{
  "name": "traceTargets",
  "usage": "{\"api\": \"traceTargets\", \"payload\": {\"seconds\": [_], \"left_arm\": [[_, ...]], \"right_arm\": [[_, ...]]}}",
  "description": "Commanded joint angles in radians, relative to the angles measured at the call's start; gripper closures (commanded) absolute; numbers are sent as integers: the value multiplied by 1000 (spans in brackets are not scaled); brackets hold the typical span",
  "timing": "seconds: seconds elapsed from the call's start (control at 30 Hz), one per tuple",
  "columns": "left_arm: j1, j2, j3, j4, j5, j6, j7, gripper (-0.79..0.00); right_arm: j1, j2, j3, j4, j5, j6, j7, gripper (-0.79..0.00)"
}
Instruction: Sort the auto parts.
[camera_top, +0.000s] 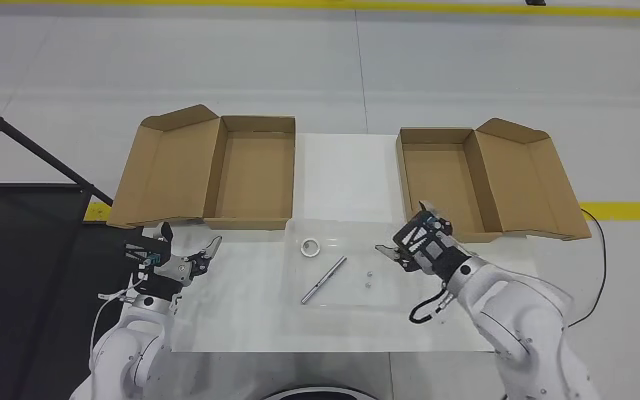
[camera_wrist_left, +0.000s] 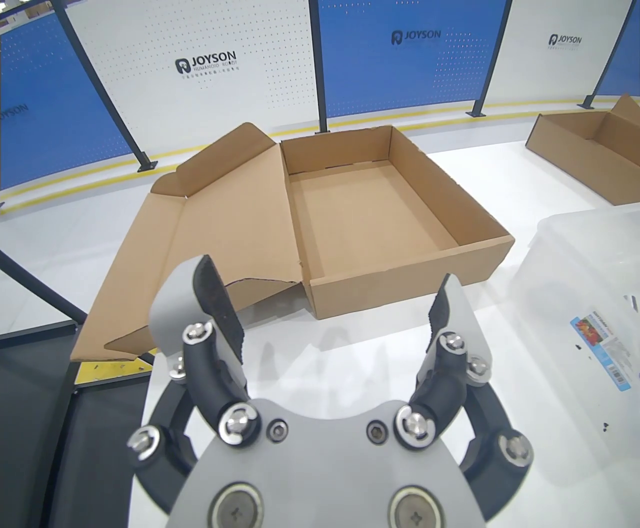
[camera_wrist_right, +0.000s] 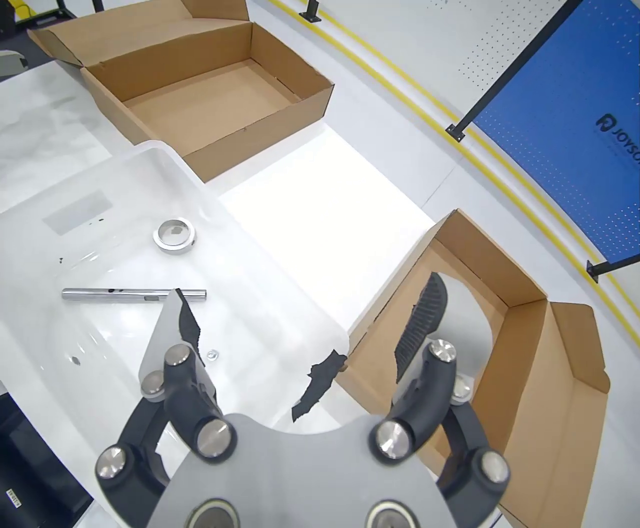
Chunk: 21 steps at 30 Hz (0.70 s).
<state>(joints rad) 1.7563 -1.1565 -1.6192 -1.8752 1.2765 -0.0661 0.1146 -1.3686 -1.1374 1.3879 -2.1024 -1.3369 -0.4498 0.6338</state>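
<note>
Sorting judged not yet begun. Rod (camera_top: 324, 279), ring (camera_top: 310, 246) and small fasteners (camera_top: 369, 272) lie in the central clear tray (camera_top: 291, 262). Left gripper (camera_top: 190, 255) and right gripper (camera_top: 400, 250) flank it, jaws spread, empty. Next move: descend squarely over one part.

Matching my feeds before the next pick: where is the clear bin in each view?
Top view: clear bin at table centre, by the left cardboard box's near corner.
Left wrist view: bin beside that box's near corner.
Right wrist view: bin close by the right pincer, rod and ring inside.
Shared landmark: the left cardboard box.
</note>
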Motion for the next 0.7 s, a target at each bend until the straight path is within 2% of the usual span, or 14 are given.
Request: {"api": "traceTargets", "payload": {"seconds": [0.0,0.23,0.47,0.5,0.57,0.67], "left_arm": [[0,0,0,0,0,0,0,-785],[0,0,0,0,0,0,0,-785],[0,0,0,0,0,0,0,-785],[0,0,0,0,0,0,0,-785],[0,0,0,0,0,0,0,-785],[0,0,0,0,0,0,0,-785]], "right_arm": [[-1,0,1,0,0,0,-1,-785],[-2,2,-22,2,-26,-32,1,-785],[53,-1,-128,16,-57,-72,251,-785],[64,-2,-141,27,-45,-86,280,-723],[89,-4,-160,52,-18,-93,323,-668],[127,-7,-187,93,35,-120,383,-659]]}}
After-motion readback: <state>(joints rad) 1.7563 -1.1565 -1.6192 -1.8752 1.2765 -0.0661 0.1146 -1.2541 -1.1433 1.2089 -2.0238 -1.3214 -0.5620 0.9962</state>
